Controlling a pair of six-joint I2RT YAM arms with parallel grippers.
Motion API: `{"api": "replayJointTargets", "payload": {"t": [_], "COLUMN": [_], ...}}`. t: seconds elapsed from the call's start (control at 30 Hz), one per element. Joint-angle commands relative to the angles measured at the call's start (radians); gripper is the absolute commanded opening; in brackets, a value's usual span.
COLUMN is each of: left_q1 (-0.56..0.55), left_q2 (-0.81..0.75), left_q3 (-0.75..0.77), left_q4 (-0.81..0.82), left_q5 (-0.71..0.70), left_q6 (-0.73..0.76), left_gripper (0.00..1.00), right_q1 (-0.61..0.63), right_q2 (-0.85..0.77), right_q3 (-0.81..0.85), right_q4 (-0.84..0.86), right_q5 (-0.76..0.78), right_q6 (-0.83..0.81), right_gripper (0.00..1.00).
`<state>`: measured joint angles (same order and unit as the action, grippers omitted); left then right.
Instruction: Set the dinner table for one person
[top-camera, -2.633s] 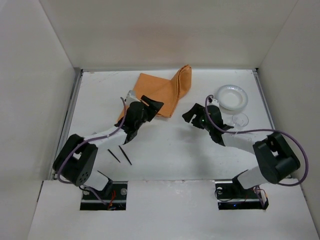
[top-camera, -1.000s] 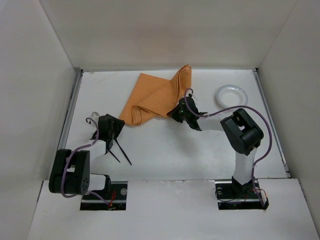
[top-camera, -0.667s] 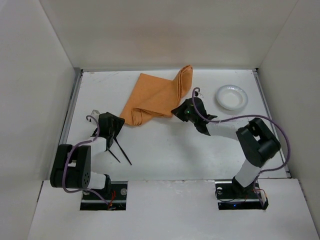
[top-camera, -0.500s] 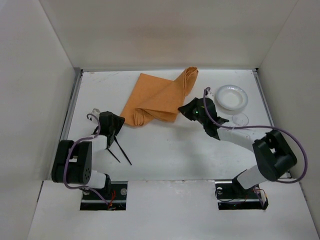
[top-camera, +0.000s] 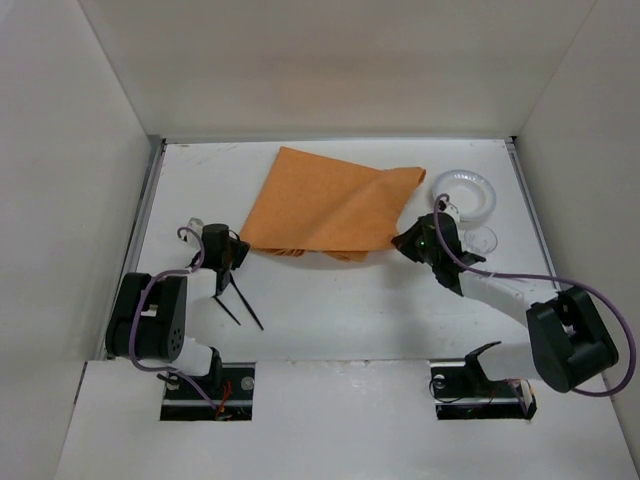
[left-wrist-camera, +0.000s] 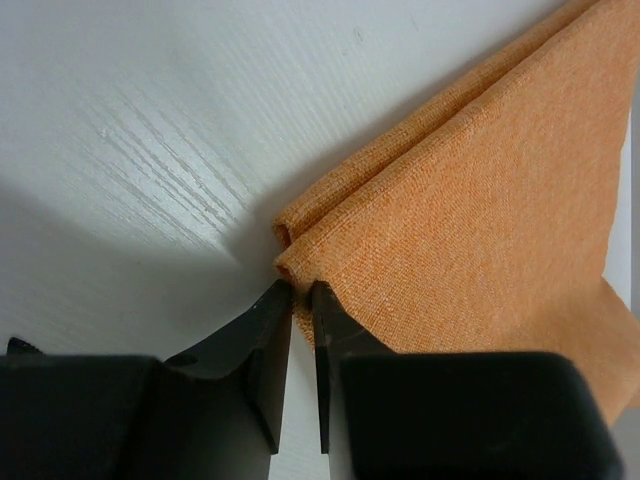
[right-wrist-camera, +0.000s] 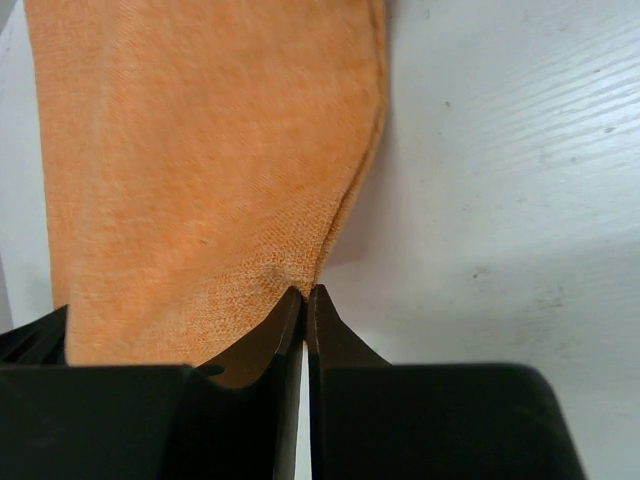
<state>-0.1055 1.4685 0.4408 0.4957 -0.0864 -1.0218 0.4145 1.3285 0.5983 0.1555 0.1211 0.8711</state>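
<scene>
One placemat (top-camera: 325, 205), gripped by left end effector (left-wrist-camera: 297, 290) and right end effector (right-wrist-camera: 305, 292).

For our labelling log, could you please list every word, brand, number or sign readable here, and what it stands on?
None. No readable words, numbers or signs show on the orange cloth, the white plate, the table, or the left gripper and right gripper.

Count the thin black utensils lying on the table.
2. One longer utensil lies near the left arm, a shorter one just to its left. Others may be hidden under the arm.
</scene>
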Motion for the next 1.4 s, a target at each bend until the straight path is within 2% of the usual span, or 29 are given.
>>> {"api": "replayJointTargets", "payload": {"t": [0.0,0.13,0.2,0.3,0.37,0.5,0.6,0.77,0.83,0.93,1.03,1.07,1.1,1.17,1.23,1.37], "left_q1": [0.0,0.005,0.005,0.013,0.016,0.048,0.031,-0.166,-0.257,-0.381,-0.544,-0.608,-0.663,-0.737,-0.786,-0.834], "left_q2": [0.0,-0.065,-0.114,-0.195,-0.241,-0.324,-0.369,-0.399,-0.396,-0.376,-0.323,-0.291,-0.249,-0.17,-0.093,0.035], "left_q3": [0.007,-0.03,-0.048,-0.069,-0.088,-0.116,-0.116,-0.085,-0.073,-0.044,-0.031,-0.025,-0.014,0.015,0.05,0.13], "left_q4": [-0.011,-0.014,-0.025,-0.066,-0.085,-0.138,-0.164,-0.209,-0.207,-0.206,-0.189,-0.181,-0.172,-0.16,-0.143,-0.076], "left_q5": [-0.01,-0.032,-0.049,-0.059,-0.072,-0.081,-0.088,-0.136,-0.163,-0.181,-0.216,-0.239,-0.263,-0.288,-0.296,-0.283], "left_q6": [0.008,0.0,0.003,0.014,0.019,0.025,0.06,0.043,0.029,0.014,-0.015,-0.03,-0.041,-0.052,-0.061,-0.084], "left_gripper": [0.1,0.08,0.08,0.08,0.08,0.09,0.19,0.37,0.41,0.41,0.41,0.41,0.41,0.41,0.42,0.44], "right_q1": [-0.032,-0.049,-0.046,-0.044,-0.044,-0.027,0.043,0.125,0.154,0.18,0.18,0.18,0.177,0.166,0.162,0.158], "right_q2": [-0.086,-0.173,-0.212,-0.261,-0.29,-0.336,-0.272,-0.085,-0.042,0.026,0.084,0.103,0.122,0.144,0.143,0.058], "right_q3": [-0.012,-0.045,-0.057,-0.081,-0.095,-0.106,-0.092,-0.08,-0.078,-0.061,-0.051,-0.046,-0.04,-0.017,0.018,0.058], "right_q4": [-0.039,-0.088,-0.125,-0.177,-0.194,-0.241,-0.229,-0.075,-0.001,0.044,0.075,0.093,0.11,0.13,0.121,0.085], "right_q5": [0.067,0.077,0.077,0.081,0.084,0.097,0.097,0.092,0.077,0.078,0.084,0.086,0.08,0.072,0.074,0.08], "right_q6": [-0.041,-0.044,-0.049,-0.07,-0.086,-0.109,-0.115,-0.034,-0.001,0.037,0.068,0.075,0.083,0.083,0.065,0.022], "right_gripper": [0.09,0.11,0.15,0.38,0.49,0.61,0.64,0.64,0.65,0.68,0.66,0.62,0.53,0.31,0.19,0.17]}}
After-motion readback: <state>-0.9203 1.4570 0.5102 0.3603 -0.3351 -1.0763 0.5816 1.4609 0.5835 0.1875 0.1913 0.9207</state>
